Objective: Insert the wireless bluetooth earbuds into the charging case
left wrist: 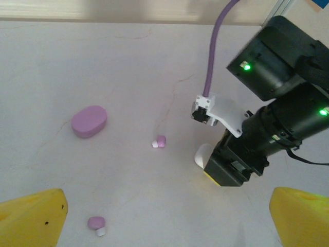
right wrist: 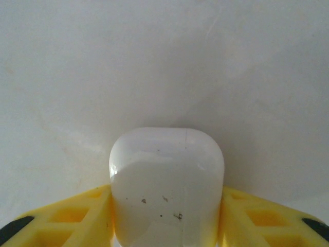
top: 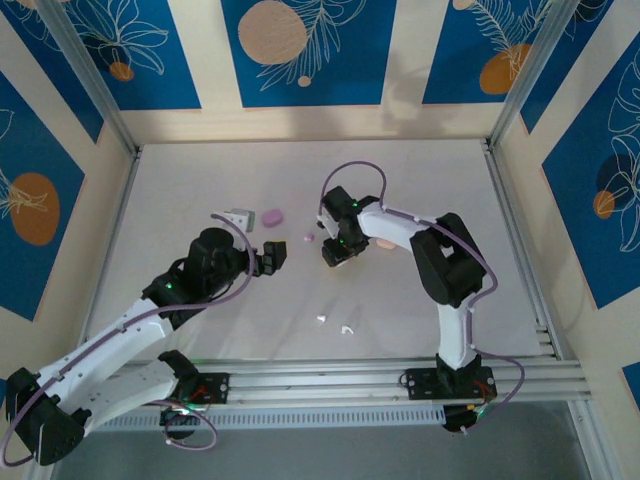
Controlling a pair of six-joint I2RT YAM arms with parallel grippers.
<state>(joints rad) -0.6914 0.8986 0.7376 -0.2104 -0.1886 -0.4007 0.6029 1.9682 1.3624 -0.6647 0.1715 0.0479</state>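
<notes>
Earbuds loose on table; right gripper clamps white case, left gripper open (empty). Risk: smooth case squirts out if squeeze is off-centre.

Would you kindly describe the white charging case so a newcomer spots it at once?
Follow the right arm to the pale table's middle. Between its yellow fingers sits a smooth white rounded plastic case. Unlike the mauve oval case to its left, it is white and squarish.

Pale tabletop, faint hairline marks. Blue leaf-patterned wall panels behind. Aluminium posts at rear corners.
</notes>
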